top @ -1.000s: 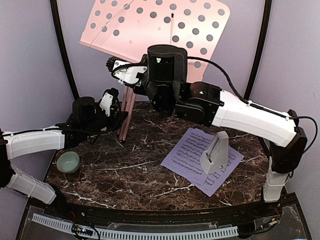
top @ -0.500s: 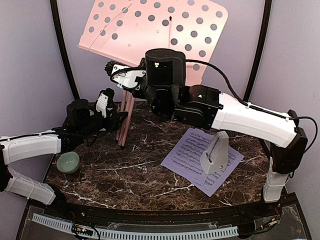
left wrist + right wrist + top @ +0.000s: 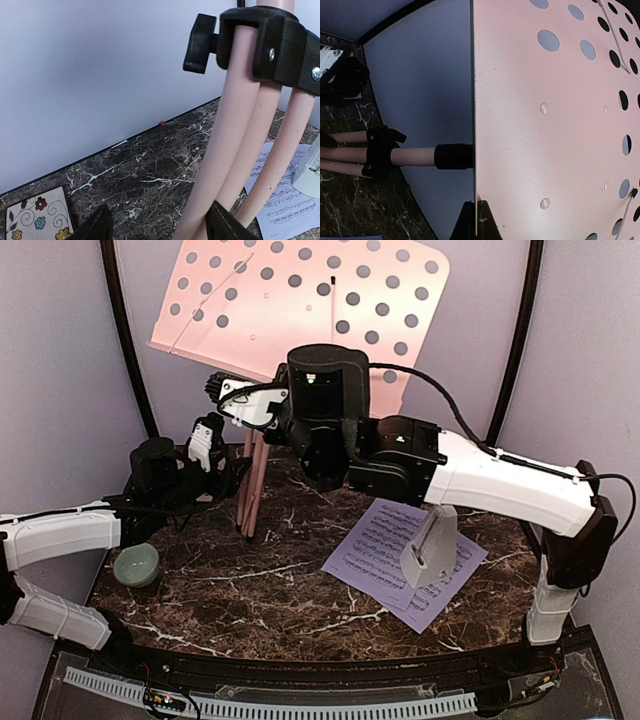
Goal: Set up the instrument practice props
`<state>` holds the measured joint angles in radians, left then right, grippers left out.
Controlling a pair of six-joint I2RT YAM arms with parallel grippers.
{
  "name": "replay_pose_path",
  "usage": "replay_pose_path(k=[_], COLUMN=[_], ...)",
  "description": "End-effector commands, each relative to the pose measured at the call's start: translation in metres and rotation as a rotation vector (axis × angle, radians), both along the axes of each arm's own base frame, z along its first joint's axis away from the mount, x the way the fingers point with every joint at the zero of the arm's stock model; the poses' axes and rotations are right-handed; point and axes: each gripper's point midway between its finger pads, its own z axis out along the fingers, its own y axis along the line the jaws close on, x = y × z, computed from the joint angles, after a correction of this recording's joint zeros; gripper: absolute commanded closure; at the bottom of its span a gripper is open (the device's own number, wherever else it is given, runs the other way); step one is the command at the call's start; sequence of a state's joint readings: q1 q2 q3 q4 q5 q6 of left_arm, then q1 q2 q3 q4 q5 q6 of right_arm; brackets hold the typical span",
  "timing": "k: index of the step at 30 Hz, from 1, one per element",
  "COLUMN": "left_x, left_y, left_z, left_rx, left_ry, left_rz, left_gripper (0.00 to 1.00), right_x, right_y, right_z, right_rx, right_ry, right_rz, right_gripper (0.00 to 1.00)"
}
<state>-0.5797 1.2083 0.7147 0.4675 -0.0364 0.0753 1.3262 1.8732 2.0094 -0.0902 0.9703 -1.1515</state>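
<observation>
The pink perforated music stand [image 3: 300, 300] rises at the back of the table on folded pink legs [image 3: 250, 495]. My right gripper [image 3: 214, 386] is shut on the lower edge of the stand's tray [image 3: 545, 100]; in the right wrist view the thin edge runs between the fingertips of this gripper [image 3: 476, 220]. My left gripper [image 3: 160, 227] is open low beside the legs [image 3: 235, 140], and one leg lies just inside its right finger [image 3: 225, 227]. A sheet-music page [image 3: 385, 560] lies at the right, with the white-grey metronome [image 3: 432, 545] standing on it.
A pale green bowl [image 3: 135, 565] sits at the table's left edge. A floral coaster [image 3: 35, 220] lies by the back wall behind the left gripper. A black collar with a knob [image 3: 270, 45] clamps the legs. Purple walls close in the back and sides.
The right arm has moved the tray slightly down and to the left. The left gripper has opened a little and drawn slightly left beside the legs.
</observation>
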Motion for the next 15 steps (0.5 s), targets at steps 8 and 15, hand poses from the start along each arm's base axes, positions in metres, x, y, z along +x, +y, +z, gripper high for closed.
replay_pose_path(k=[8,15], left_x=[0.028,0.049], left_y=[-0.003,0.005], left_z=[0.007,0.004], left_rx=[0.085,0.000], left_ry=[-0.040,0.006], left_rz=[0.057,0.192], left_gripper=[0.38,0.44], right_x=[-0.037,-0.039], right_y=[-0.072,-0.070], right_z=[0.148,0.154], right_rx=[0.539,0.576], right_ry=[-0.136,-0.125], right_rz=[0.041,0.045], right_gripper=[1.00,1.00])
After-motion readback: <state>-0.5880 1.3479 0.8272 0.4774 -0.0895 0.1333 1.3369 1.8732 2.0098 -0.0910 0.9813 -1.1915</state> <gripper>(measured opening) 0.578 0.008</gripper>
